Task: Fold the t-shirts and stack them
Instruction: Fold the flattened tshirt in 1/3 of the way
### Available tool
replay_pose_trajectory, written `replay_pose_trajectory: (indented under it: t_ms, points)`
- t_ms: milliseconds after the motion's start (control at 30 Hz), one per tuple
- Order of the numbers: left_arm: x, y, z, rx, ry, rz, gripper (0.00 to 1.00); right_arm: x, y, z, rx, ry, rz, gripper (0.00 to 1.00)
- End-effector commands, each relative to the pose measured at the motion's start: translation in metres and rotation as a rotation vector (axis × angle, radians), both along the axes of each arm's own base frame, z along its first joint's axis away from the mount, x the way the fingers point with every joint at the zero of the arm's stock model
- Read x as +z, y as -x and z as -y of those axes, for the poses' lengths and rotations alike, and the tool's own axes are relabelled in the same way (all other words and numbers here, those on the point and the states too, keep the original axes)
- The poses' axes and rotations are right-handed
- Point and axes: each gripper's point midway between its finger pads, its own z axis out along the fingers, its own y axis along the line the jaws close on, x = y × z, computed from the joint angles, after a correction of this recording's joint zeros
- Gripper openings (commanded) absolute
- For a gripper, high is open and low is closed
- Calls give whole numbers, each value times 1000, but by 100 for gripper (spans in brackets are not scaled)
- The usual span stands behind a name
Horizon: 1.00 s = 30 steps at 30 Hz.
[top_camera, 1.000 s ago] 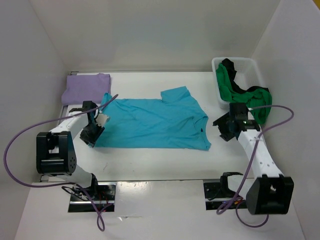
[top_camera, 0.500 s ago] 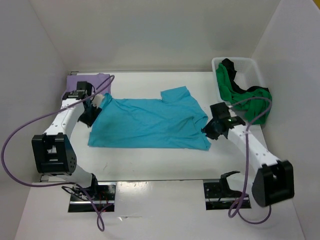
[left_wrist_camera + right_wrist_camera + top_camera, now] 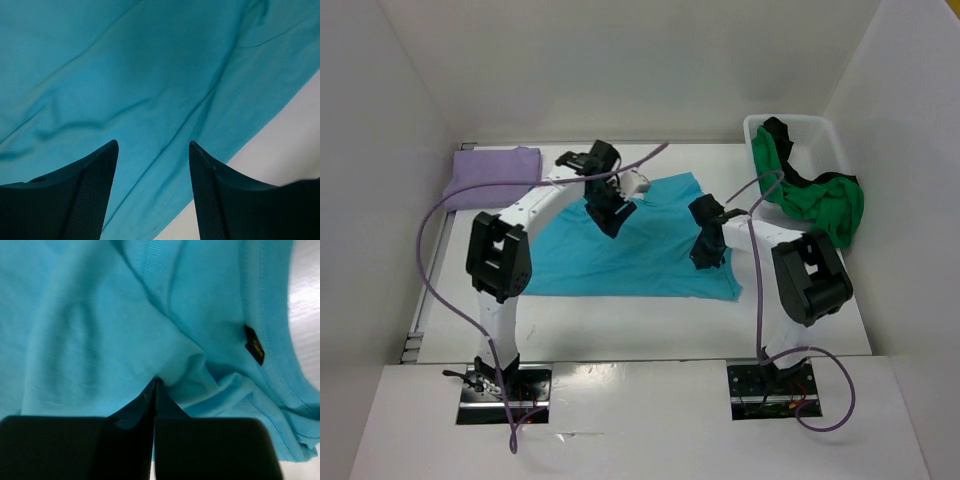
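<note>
The lavender shirt (image 3: pixel 495 175) lies folded at the desk's (image 3: pixel 620 320) far-left corner; the turquoise shirt (image 3: pixel 620 265) lies spread mid-desk, right pincer (image 3: pixel 154 390) clenched on cloth near its collar, left pincer (image 3: pixel 152 160) released above it; the green shirt (image 3: pixel 825 205) and black shirt (image 3: pixel 778 130) wait in the bin (image 3: pixel 815 122).

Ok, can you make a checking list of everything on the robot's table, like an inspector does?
Surface: white table.
Job's things: turquoise shirt spread out mid-table; lavender shirt folded at the far left corner; green shirt and black shirt in the bin, green hanging over its rim.
Clutter: white bin at far right; nothing else seen.
Grippers: left gripper open over the turquoise shirt; right gripper shut, pinching it near the collar.
Cables: purple cables loop from both arms.
Surroundings: white walls.
</note>
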Motion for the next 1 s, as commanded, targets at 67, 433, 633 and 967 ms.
replay_pose_trajectory:
  t_ms: [67,433,633,967]
  points:
    - [-23,17,66,-101,95,-94,66,-9,30,28,-126,20,-21,0]
    - [-56,31,93,-100,114,-164,66,94,-24,11,-19,-16,266,19]
    - [-69,21,55,11,-3,-110,67,87,-48,-42,186,18,204,53]
    - [-47,-4,-1,187,9,-59,70,18,-10,-64,215,68,-13,54]
